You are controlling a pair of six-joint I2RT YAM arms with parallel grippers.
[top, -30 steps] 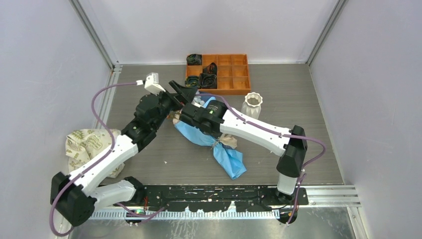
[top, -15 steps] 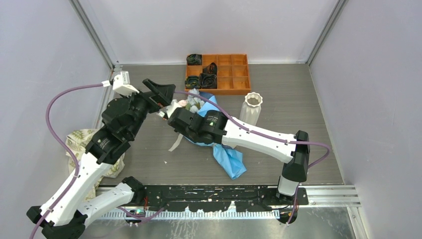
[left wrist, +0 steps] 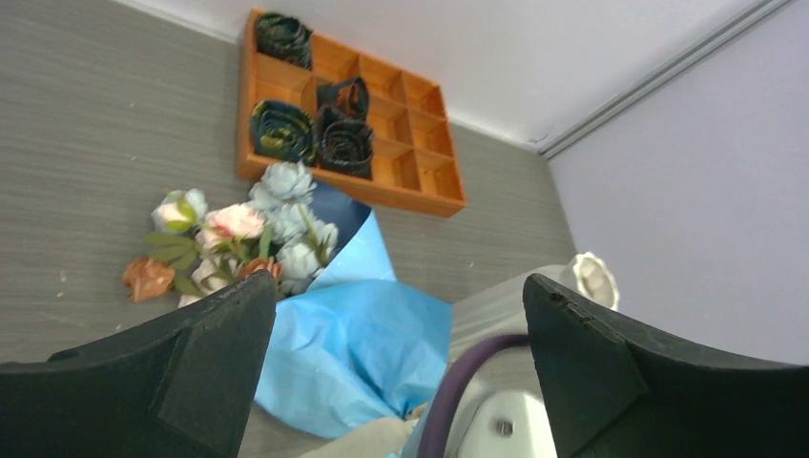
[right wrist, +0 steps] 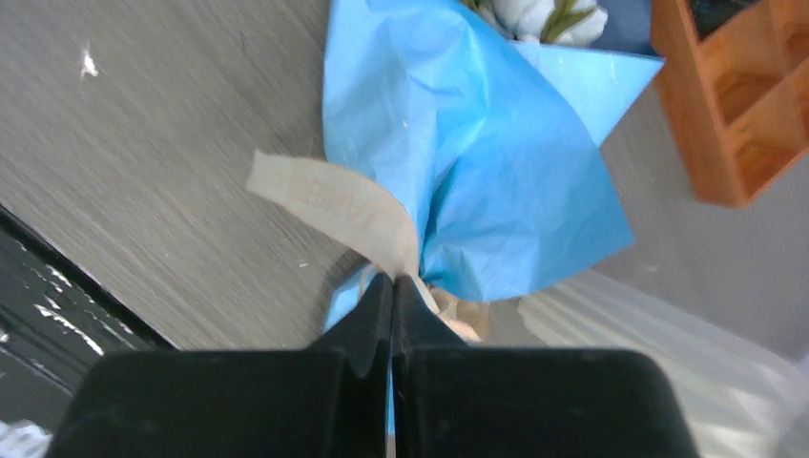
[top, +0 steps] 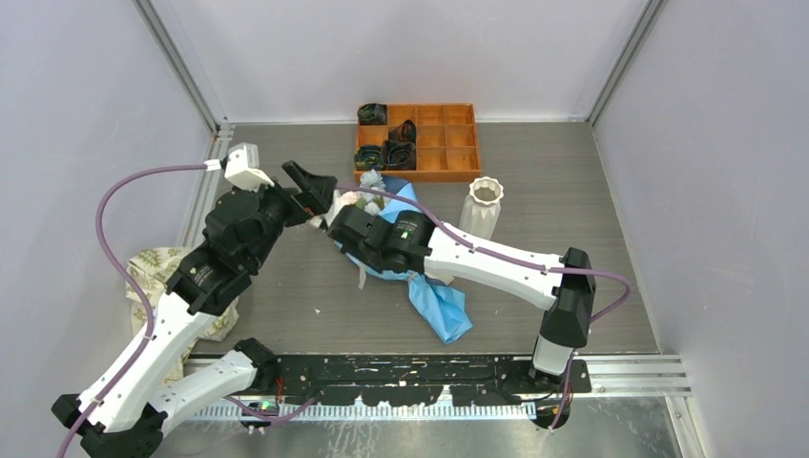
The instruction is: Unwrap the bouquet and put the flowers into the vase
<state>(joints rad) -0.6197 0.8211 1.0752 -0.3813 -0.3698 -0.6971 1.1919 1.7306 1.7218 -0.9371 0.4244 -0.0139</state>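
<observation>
The left gripper (top: 313, 185) has drawn back leftward from the bouquet (top: 412, 250) over the last second, and its jaws now stand wide apart, holding nothing. The right gripper (right wrist: 393, 282) has shifted slightly left and is pinched tight on the beige ribbon (right wrist: 329, 196), a loose tail curling off to the side. The bouquet lies mid-table, blue wrapping paper (right wrist: 477, 143) still around the stems. The flowers (left wrist: 238, 229) point toward the back and stop just short of the near edge of the orange tray (top: 448, 143). The vase (top: 484, 205) stands upright right of the bouquet, beside the right forearm. Bare tabletop shows between the bouquet and the cloth bag (top: 157, 272) at the left edge.
</observation>
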